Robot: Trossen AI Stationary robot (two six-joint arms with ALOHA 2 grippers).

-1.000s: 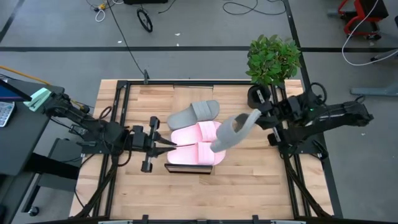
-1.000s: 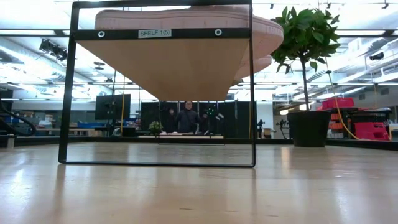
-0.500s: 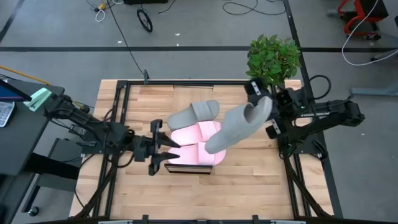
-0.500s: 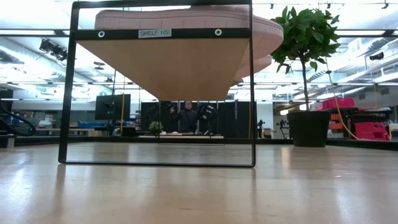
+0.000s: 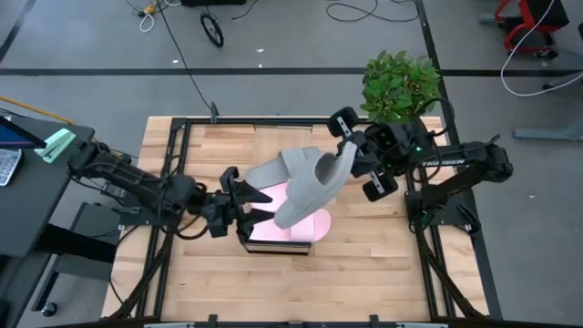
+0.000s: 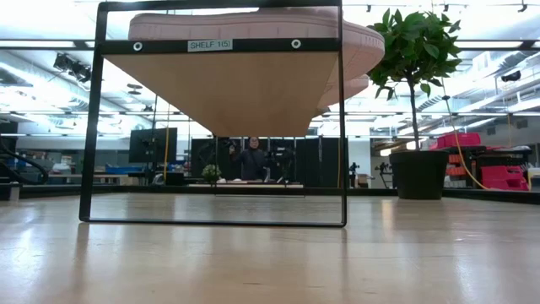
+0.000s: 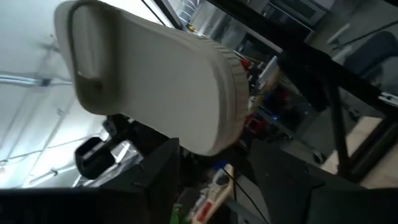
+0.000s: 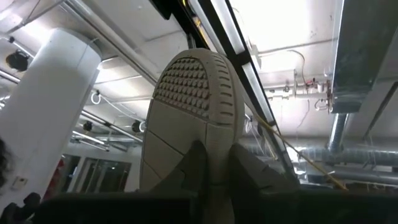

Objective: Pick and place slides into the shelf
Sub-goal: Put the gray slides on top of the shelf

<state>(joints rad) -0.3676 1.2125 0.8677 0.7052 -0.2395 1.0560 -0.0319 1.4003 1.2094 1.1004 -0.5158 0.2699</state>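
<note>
1. Grey slide in transit point(image 5: 305, 189): held clear of every surface, pinched at one end between the jaws of the right gripper point(image 5: 349, 157); its free end reaches away from those jaws, out over the shelf point(image 5: 273, 247) and toward the left gripper point(image 5: 258, 205); the right wrist view shows the studded sole point(image 8: 186, 124) standing straight out ahead of the two dark fingers point(image 8: 193, 165), which press on it from both sides.
2. Pink slides point(image 5: 314, 223): both lie side by side on the shelf top, below the carried slide and partly covered by it; the low view shows a pink sole point(image 6: 245, 21) resting above the labelled shelf rail; judged placed.
3. Second grey slide point(image 5: 269, 170): rests on the shelf top just behind the pink slides, beside the carried slide; whether the two touch cannot be told; judged placed.
4. Left gripper: jaws spread wide and holding nothing; it sits at the shelf's near-left edge, with the carried slide's free end just ahead of its fingertips; the left wrist view shows that slide point(image 7: 155, 81) close in front.
5. Progress, as a judgement: three of four slides shelved, one in the air over the shelf, none left to be picked; remaining work is to set down the carried slide.
6. Beyond the work area: a potted plant point(image 5: 399, 84) stands at the far right corner, behind the right arm.
</note>
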